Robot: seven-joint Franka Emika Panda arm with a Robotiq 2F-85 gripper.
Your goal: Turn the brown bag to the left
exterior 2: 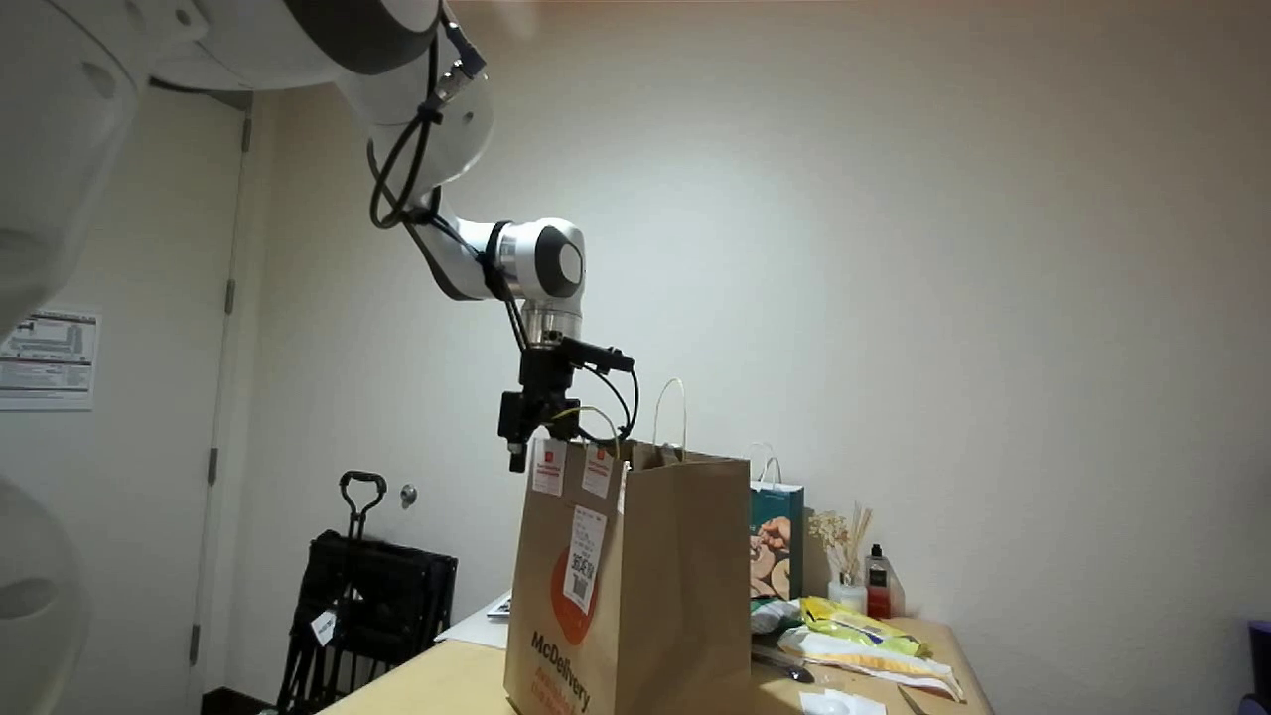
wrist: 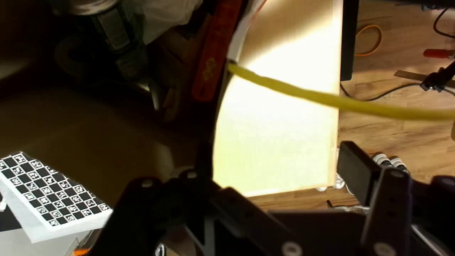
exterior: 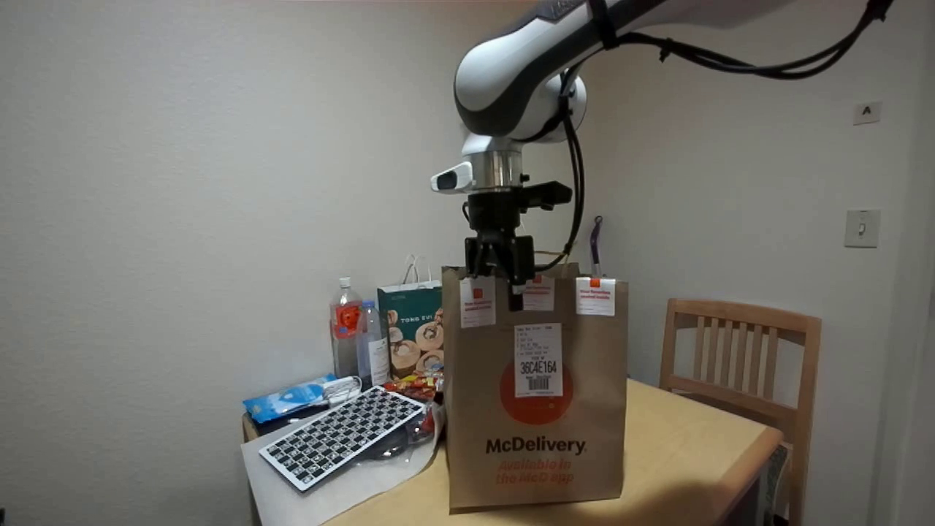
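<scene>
The brown bag (exterior: 537, 416) stands upright on the table in both exterior views (exterior 2: 685, 586). Its printed face shows a red circle, several white stickers and a receipt. My gripper (exterior: 497, 281) is at the bag's top rim, pointing down; it also shows in an exterior view (exterior 2: 541, 449). In the wrist view the jaws (wrist: 277, 163) are wide apart. One finger hangs outside the printed face; the other is at or behind the rim, its tip hidden. A bag handle (wrist: 320, 97), lit yellow, crosses the wrist view. Dark contents show inside the bag.
The wooden table (exterior: 679, 438) carries a checkered board (exterior: 343, 438), bottles (exterior: 345, 329) and a green paper bag (exterior: 413, 329) beside and behind the brown bag. Yellow packets (exterior 2: 864, 631) lie on the table. A wooden chair (exterior: 738, 365) stands by the table edge.
</scene>
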